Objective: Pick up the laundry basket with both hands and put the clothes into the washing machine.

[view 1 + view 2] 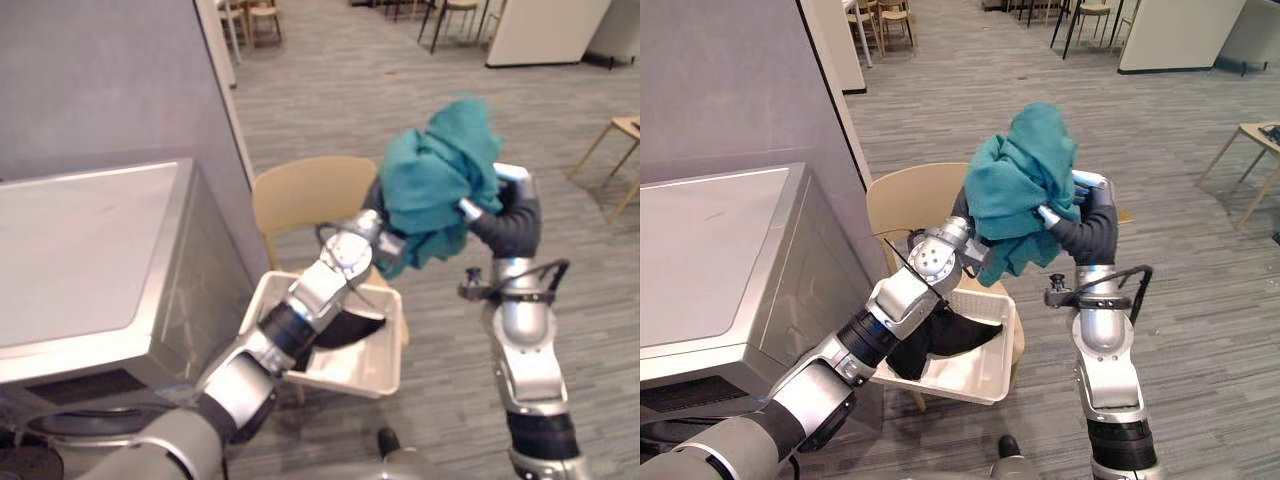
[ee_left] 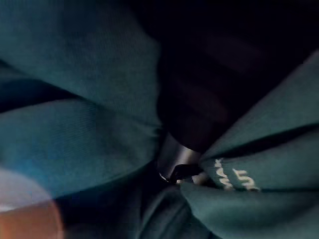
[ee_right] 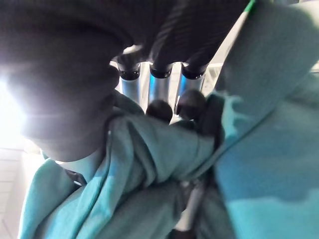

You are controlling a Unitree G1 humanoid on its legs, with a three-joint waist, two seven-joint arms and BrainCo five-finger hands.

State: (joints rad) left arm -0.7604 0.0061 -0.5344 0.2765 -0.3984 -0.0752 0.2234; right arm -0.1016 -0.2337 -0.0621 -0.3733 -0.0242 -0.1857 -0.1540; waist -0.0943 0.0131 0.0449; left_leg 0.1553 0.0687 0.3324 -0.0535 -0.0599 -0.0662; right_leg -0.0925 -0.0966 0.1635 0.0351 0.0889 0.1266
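Observation:
A teal garment point(image 1: 440, 175) is bunched up in the air above the cream laundry basket point(image 1: 390, 370), between both hands. My right hand point(image 1: 1085, 215) grips its right side; in the right wrist view its fingers point(image 3: 159, 84) curl into the teal folds. My left hand point(image 1: 372, 212) is buried in the garment's left side. In the left wrist view one finger point(image 2: 177, 159) is tucked among the teal folds. A dark garment point(image 1: 940, 335) lies in the basket, which rests on a tan chair point(image 1: 300, 195). The steel washing machine point(image 1: 90, 260) stands at the left.
A grey partition wall point(image 1: 100, 80) rises behind the washing machine. A small wooden table point(image 1: 625, 130) stands at the far right, and several chairs point(image 1: 885, 15) stand at the back. Grey plank floor point(image 1: 1200, 300) spreads to the right of the chair.

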